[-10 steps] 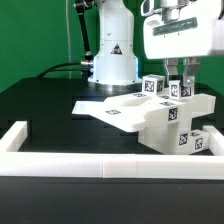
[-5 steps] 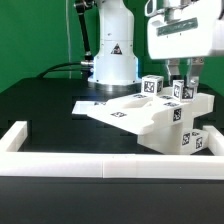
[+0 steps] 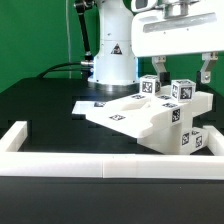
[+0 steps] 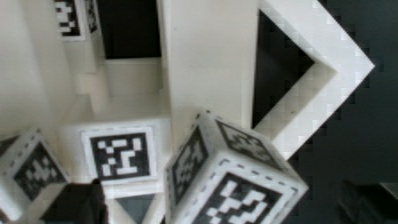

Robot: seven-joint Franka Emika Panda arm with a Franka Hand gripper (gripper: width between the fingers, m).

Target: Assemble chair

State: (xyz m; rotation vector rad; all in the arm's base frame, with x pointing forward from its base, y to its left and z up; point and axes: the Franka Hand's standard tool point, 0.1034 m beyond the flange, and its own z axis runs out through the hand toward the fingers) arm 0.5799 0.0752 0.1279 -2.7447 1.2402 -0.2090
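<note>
White plastic chair, partly built, lying tilted at the counter's front edge toward the exterior view's right, just behind the low border wall. Black-and-white tags on its legs and panels. Hand spread wide over the right one of two small tagged blocks on top of the chair, gripping nothing. Robot base standing behind.
</note>
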